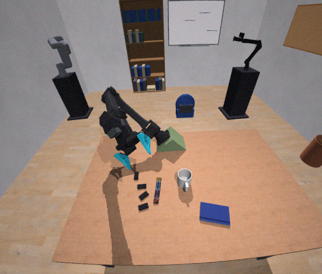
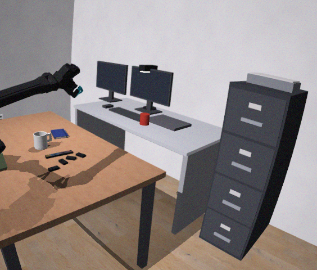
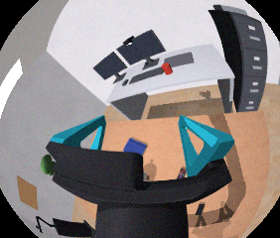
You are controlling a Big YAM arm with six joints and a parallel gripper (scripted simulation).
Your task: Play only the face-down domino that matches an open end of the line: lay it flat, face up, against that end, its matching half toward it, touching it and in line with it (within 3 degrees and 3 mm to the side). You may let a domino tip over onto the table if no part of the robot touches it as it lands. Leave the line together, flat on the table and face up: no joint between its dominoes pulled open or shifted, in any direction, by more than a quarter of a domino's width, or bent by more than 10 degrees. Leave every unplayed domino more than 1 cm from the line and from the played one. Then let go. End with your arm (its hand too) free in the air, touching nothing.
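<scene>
The line of face-up dominoes (image 1: 157, 190) (image 2: 59, 153) (image 3: 182, 174) lies flat on the table, with coloured markings too small to read. Several black face-down dominoes lie apart to its left in the top view: one (image 1: 136, 175) (image 2: 53, 168) nearest the arm's base, one (image 1: 141, 186) (image 2: 63, 161) after it, a slanted one (image 1: 144, 195) (image 2: 71, 157), and one (image 1: 143, 206) (image 2: 80, 154) farthest from the base. My gripper (image 1: 140, 161) (image 2: 79, 90) (image 3: 142, 117) is open and empty, high above the table, its cyan fingers wide apart. The dominoes' undersides are hidden.
A white mug (image 1: 184, 177) (image 2: 40, 140) stands right of the line in the top view. A blue book (image 1: 214, 213) (image 2: 59, 133) (image 3: 135, 146) lies farther out. The green wedge-shaped base (image 1: 171, 141) is by the arm. The arm's shadow crosses the table near the dominoes.
</scene>
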